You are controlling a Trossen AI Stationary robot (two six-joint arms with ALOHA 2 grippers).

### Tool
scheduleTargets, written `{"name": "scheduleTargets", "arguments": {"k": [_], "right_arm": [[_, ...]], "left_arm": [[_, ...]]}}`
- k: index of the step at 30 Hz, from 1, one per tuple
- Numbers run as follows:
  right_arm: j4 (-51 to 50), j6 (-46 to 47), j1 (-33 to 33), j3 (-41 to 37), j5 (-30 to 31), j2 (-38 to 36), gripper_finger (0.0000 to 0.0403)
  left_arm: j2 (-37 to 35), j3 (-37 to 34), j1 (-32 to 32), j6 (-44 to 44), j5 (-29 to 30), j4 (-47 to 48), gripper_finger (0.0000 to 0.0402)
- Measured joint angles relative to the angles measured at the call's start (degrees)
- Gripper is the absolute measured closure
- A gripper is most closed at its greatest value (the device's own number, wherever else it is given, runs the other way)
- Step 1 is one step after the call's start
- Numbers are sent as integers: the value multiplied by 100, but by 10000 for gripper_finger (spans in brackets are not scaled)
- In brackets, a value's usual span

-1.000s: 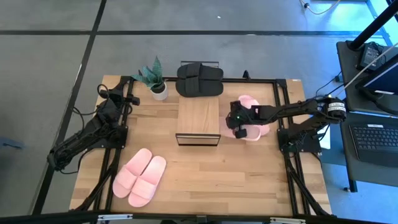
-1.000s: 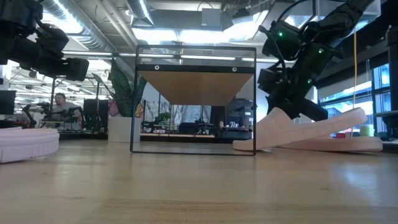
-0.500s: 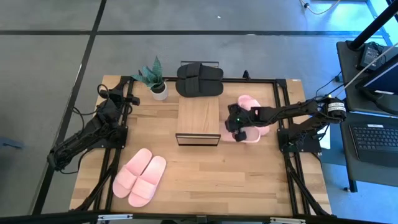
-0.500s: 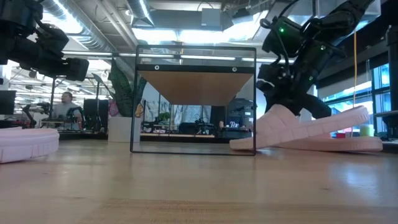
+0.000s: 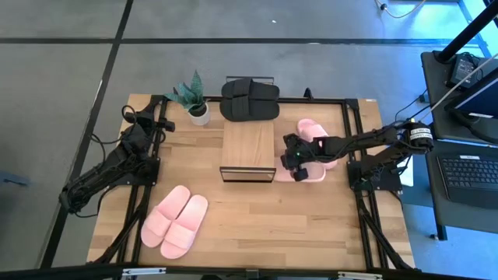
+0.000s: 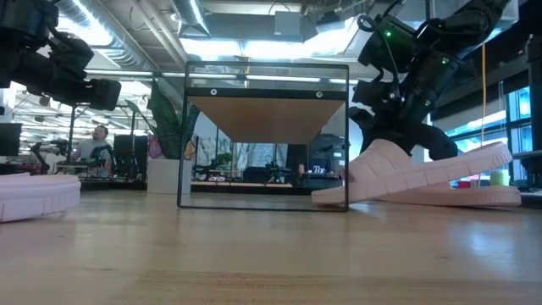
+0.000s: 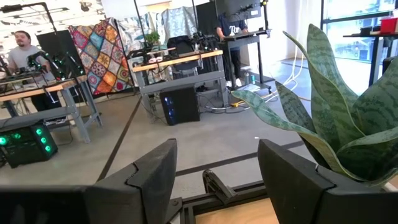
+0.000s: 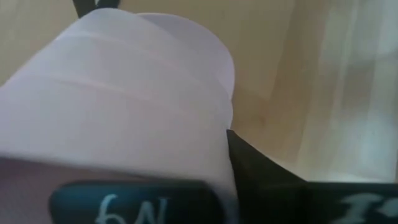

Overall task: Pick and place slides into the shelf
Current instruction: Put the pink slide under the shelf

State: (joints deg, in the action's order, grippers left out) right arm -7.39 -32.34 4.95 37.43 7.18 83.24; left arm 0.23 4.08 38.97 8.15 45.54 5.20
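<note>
A light pink slide (image 6: 423, 174) is in my right gripper (image 5: 296, 160), just right of the shelf (image 5: 247, 149), a low rack with a light wood top and thin black frame. Its partner (image 6: 474, 196) lies flat on the table behind it. A second pink pair (image 5: 175, 220) lies sole down at the near left. A black pair (image 5: 250, 99) lies on top of the shelf at its far end. My left gripper (image 7: 214, 180) stays open at the table's left edge, holding nothing. My right gripper is shut on the pink slide's wide strap (image 8: 124, 99), pinched between its two fingers (image 8: 267, 186). It comes from above, slanting down toward the shelf. The slide is tilted: its end toward the shelf (image 6: 330, 195) rests on the table by the shelf's right leg, the other end (image 6: 500, 157) is raised.
A potted plant (image 5: 194, 101) stands at the far left of the shelf. Black frame rails (image 5: 354, 194) run along the table's sides. Bare wood (image 5: 288, 225) lies in front of the shelf. A person (image 6: 100, 144) sits in the room beyond.
My right gripper has moved a little toward the near edge, staying shut on the strap. The pink slide has slid with it: its low end now lies closer to the shelf's right leg, its other end still raised.
</note>
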Motion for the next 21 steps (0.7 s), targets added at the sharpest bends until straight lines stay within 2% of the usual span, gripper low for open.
{"name": "scheduleTargets", "arguments": {"k": [11, 21], "right_arm": [[-94, 40, -37, 1, -104, -2, 324], [-125, 64, -39, 0, -169, -2, 252]], "left_arm": [[2, 0, 0, 1, 0, 0, 185], [1, -1, 0, 1, 0, -1, 185]]}}
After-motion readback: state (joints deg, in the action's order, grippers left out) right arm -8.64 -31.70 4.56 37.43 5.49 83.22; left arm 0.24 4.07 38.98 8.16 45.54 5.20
